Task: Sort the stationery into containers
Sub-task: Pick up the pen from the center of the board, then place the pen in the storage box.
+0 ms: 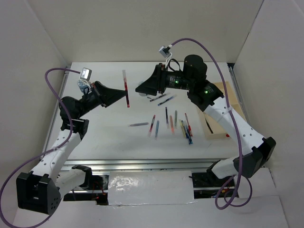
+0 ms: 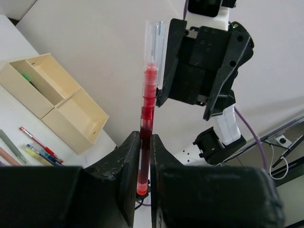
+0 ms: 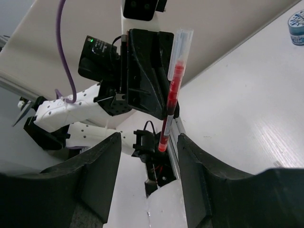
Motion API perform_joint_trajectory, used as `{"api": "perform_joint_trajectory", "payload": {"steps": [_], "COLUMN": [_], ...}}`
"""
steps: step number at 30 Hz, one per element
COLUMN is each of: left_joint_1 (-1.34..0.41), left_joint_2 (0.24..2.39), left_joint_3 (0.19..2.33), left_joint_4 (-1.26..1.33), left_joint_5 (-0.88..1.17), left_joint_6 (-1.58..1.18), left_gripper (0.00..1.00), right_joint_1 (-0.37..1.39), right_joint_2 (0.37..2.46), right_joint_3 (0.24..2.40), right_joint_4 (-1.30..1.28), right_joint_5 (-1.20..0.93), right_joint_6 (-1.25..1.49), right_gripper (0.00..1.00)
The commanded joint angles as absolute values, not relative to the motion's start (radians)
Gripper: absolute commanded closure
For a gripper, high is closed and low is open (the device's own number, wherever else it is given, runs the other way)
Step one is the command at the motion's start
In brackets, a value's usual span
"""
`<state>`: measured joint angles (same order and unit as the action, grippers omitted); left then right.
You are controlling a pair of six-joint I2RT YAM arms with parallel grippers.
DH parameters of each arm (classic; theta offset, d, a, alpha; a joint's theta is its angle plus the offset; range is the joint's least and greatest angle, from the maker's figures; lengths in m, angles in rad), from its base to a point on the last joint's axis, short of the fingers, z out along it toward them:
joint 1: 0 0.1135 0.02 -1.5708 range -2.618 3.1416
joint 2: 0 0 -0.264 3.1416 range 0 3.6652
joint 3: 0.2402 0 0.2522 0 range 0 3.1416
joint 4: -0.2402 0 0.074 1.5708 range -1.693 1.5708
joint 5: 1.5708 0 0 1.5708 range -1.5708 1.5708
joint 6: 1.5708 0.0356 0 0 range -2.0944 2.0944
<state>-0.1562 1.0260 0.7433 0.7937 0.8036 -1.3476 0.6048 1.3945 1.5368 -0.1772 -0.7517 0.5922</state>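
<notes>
My left gripper (image 2: 146, 142) is shut on a red pen (image 2: 148, 95) with a clear cap and holds it above the table, gripped near its middle. In the top view the pen (image 1: 125, 80) stands out of the left gripper (image 1: 124, 96) at the table's back middle. My right gripper (image 1: 139, 88) faces it from the right with a small gap between them. Its fingers (image 3: 102, 161) stand open, with nothing between them. Several pens (image 1: 167, 116) lie loose on the table. The pale wooden tray (image 2: 52, 99) lies at the right, partly hidden by my right arm. A blue-white pot (image 3: 297, 21) stands on the table.
White walls close the table in on three sides. An aluminium rail (image 1: 142, 164) runs along the near edge. Purple cables loop over both arms. More pens (image 2: 38, 147) lie beside the tray.
</notes>
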Motion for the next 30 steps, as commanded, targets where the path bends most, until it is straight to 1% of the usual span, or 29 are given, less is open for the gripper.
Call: {"api": "perform_joint_trajectory", "payload": {"steps": [1, 4, 10, 14, 17, 19, 20, 23, 24, 25, 28, 29, 30], "left_joint_1": [-0.163, -0.163, -0.176, -0.181, -0.186, -0.190, -0.190, -0.190, -0.190, -0.190, -0.190, -0.192, -0.190], "left_joint_2": [0.999, 0.991, 0.980, 0.976, 0.968, 0.965, 0.963, 0.962, 0.963, 0.962, 0.965, 0.966, 0.968], "left_joint_3": [0.750, 0.749, 0.747, 0.744, 0.736, 0.732, 0.730, 0.726, 0.729, 0.732, 0.738, 0.739, 0.741], "left_joint_4": [0.905, 0.891, 0.887, 0.881, 0.876, 0.877, 0.879, 0.876, 0.873, 0.861, 0.856, 0.853, 0.848], "left_joint_5": [0.765, 0.765, 0.772, 0.772, 0.776, 0.776, 0.775, 0.772, 0.773, 0.772, 0.773, 0.773, 0.776], "left_joint_6": [-1.414, -1.407, -1.404, -1.401, -1.396, -1.394, -1.394, -1.394, -1.390, -1.387, -1.384, -1.382, -1.376], "left_gripper": [1.00, 1.00, 1.00, 1.00, 1.00, 1.00, 1.00, 1.00, 1.00, 1.00, 1.00, 1.00, 0.99], "right_joint_1": [0.635, 0.653, 0.673, 0.683, 0.695, 0.698, 0.704, 0.712, 0.715, 0.715, 0.712, 0.710, 0.707], "right_joint_2": [1.426, 1.457, 1.517, 1.546, 1.555, 1.563, 1.568, 1.575, 1.575, 1.575, 1.572, 1.571, 1.569], "right_joint_3": [1.571, 1.565, 1.661, 1.686, 1.706, 1.712, 1.713, 1.712, 1.712, 1.709, 1.704, 1.700, 1.695], "right_joint_4": [-0.095, -0.071, -0.094, -0.081, -0.084, -0.083, -0.078, -0.077, -0.074, -0.074, -0.084, -0.090, -0.094], "right_joint_5": [-0.730, -0.733, -0.723, -0.721, -0.715, -0.718, -0.718, -0.721, -0.721, -0.721, -0.709, -0.703, -0.696], "right_joint_6": [0.629, 0.660, 0.649, 0.655, 0.647, 0.643, 0.643, 0.643, 0.643, 0.643, 0.634, 0.634, 0.630], "right_gripper": [0.42, 0.44, 0.44, 0.45, 0.48, 0.54, 0.60, 0.70, 0.71, 0.75, 0.84, 0.92, 0.95]}}
